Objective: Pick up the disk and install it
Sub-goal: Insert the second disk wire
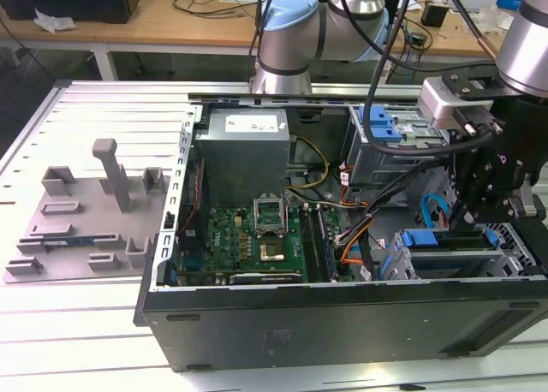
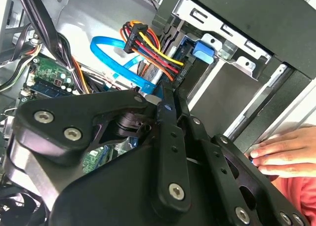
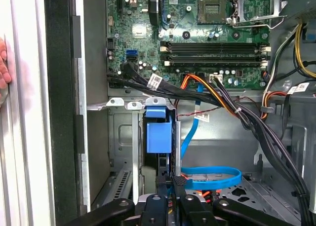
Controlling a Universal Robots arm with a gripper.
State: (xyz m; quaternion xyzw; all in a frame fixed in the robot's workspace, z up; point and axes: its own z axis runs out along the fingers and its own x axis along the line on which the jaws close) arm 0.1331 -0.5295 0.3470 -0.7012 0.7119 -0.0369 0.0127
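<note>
The disk (image 3: 159, 134) stands on edge in the metal drive cage (image 3: 123, 137) at the front corner of the open computer case, its bright blue bracket facing the motherboard. In the exterior view the disk (image 1: 449, 248) lies low at that view's right. My gripper (image 1: 469, 225) reaches down onto it from above. In the first wrist view the gripper (image 3: 170, 179) has its two black fingers close together on the disk's dark rear end. The second wrist view shows the gripper (image 2: 172, 95) tip beside the orange, yellow and red power plug (image 2: 136, 36).
A blue data cable (image 3: 212, 176) loops on the case floor beside the cage. Black cable bundles (image 3: 247, 117) cross toward the motherboard (image 1: 257, 234). The grey power-supply box (image 1: 244, 152) sits at the back. A person's hand (image 2: 281, 154) is over the white table, clear of the case. A grey fixture (image 1: 86, 212) lies outside.
</note>
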